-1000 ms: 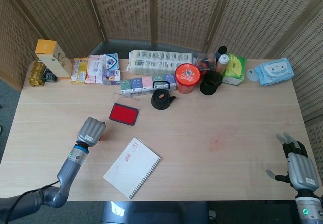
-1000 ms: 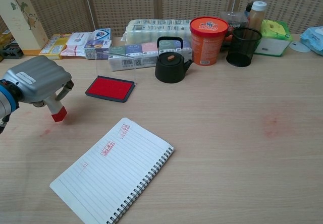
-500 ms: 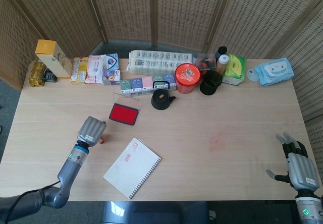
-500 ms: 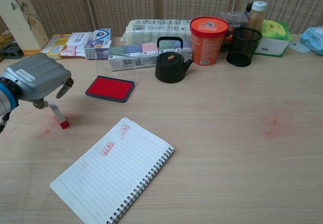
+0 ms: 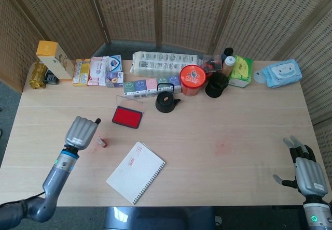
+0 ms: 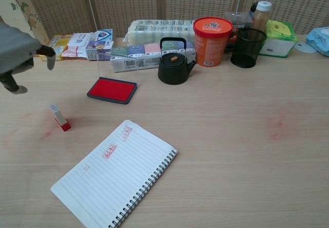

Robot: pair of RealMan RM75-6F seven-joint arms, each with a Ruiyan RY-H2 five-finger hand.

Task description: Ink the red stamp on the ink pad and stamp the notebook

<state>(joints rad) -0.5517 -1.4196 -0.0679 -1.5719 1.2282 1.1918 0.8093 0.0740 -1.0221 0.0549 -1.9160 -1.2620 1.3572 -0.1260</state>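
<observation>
The red stamp (image 6: 59,117) (image 5: 101,142) lies on the table, free of any hand, left of the notebook. The open lined notebook (image 6: 115,170) (image 5: 136,172) carries red stamp marks near its top-left corner. Behind it, the red ink pad (image 6: 112,90) (image 5: 127,117) sits with its clear lid raised. My left hand (image 5: 81,132) (image 6: 18,48) hovers up and to the left of the stamp, holding nothing, fingers apart. My right hand (image 5: 306,170) hovers open at the table's front right corner, far from everything.
A black teapot (image 6: 173,65), an orange tub (image 6: 212,33), a black mesh cup (image 6: 248,47), tissue packs and boxes (image 6: 152,31) line the back edge. A yellow box (image 6: 19,17) stands at the far left. Faint red smudges (image 6: 276,122) mark the tabletop.
My left hand let go of the red stamp, which now lies on the table, and the hand has lifted. The right hand stays still.
</observation>
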